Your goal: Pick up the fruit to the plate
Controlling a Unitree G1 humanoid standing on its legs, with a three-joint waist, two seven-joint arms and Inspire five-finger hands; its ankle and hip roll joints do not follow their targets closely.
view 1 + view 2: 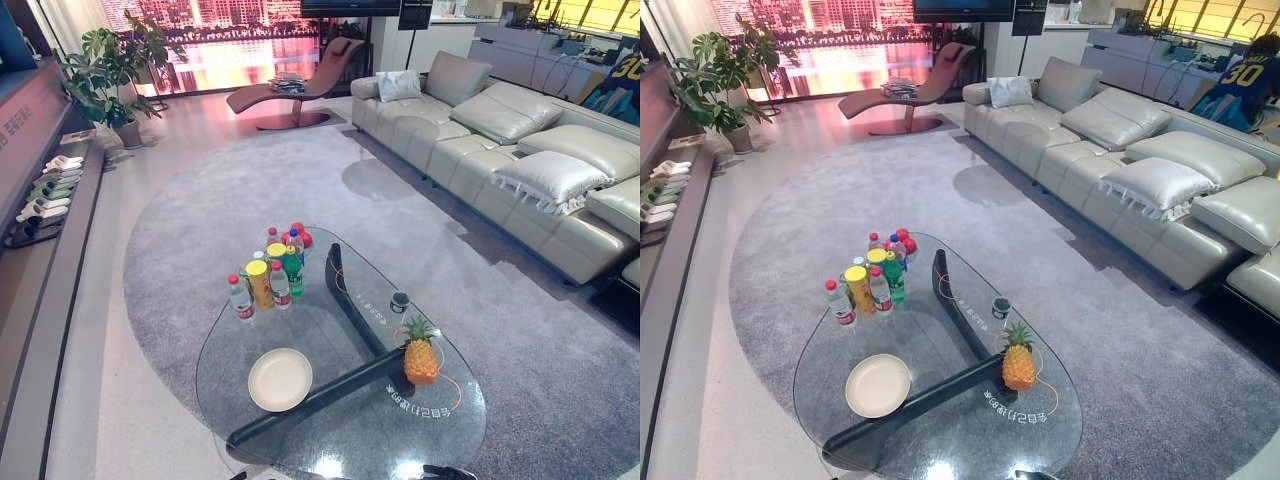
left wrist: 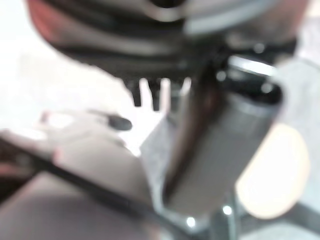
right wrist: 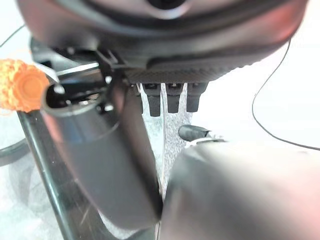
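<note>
The small orange pineapple (image 1: 420, 358) stands untouched on the glass worktop (image 1: 330, 440), right of the round cream plate (image 1: 280, 379); both hands are open.

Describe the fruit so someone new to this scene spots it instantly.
Start at the glass coffee table on the grey rug in front of the sofa. On its right side, beside the table's dark base, stands the pineapple, upright. It is the only pineapple: orange and knobbly with a green leafy crown, unlike the bottles and the bare cream plate.
</note>
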